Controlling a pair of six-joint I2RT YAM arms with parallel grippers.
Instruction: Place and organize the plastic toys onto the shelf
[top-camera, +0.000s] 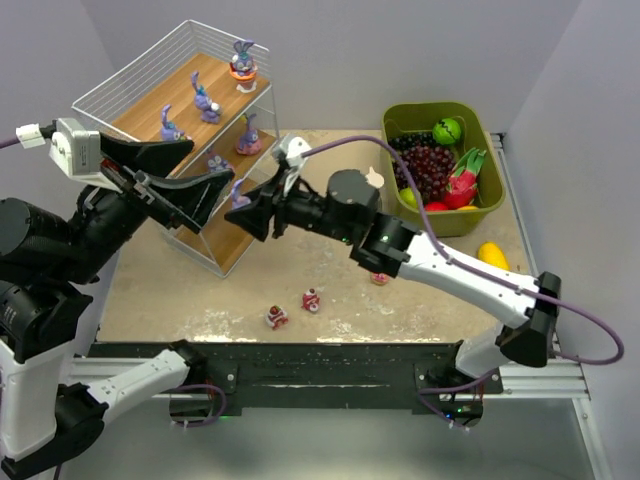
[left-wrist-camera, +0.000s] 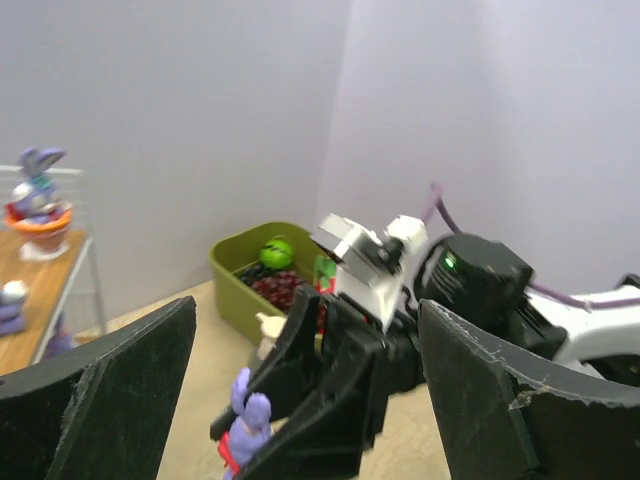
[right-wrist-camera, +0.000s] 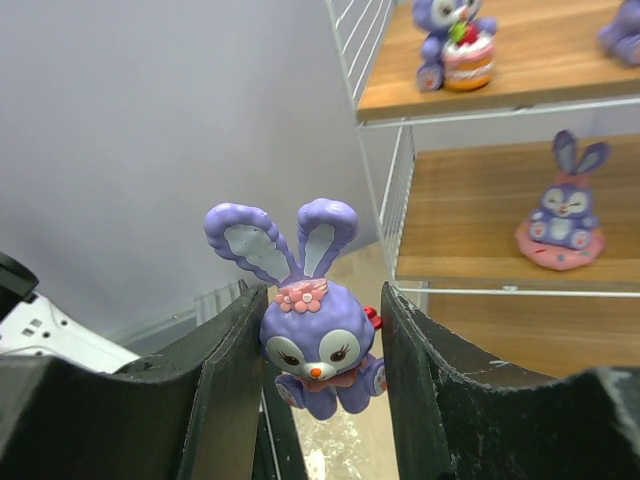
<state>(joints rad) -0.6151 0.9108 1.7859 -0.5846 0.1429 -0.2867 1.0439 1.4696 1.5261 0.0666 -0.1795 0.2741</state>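
My right gripper (top-camera: 243, 203) is shut on a purple long-eared bunny (right-wrist-camera: 315, 345), held in the air just in front of the shelf's (top-camera: 130, 85) lower boards. The bunny (left-wrist-camera: 245, 420) hangs head up between the black fingers (right-wrist-camera: 225, 380). My left gripper (top-camera: 210, 162) stands wide open and empty beside the shelf, facing the right gripper (left-wrist-camera: 330, 390). Several purple bunnies stand on the boards, among them one on an orange base (top-camera: 242, 62) at the top and one on a pink base (right-wrist-camera: 562, 222) lower down. Three small red-and-white toys (top-camera: 276, 317) (top-camera: 312, 300) (top-camera: 380, 278) lie on the table.
An olive-green bin (top-camera: 480, 215) at the back right holds grapes, a green apple and a dragon fruit. A yellow lemon (top-camera: 492, 255) lies next to it. The right arm (top-camera: 450, 270) crosses the table's middle.
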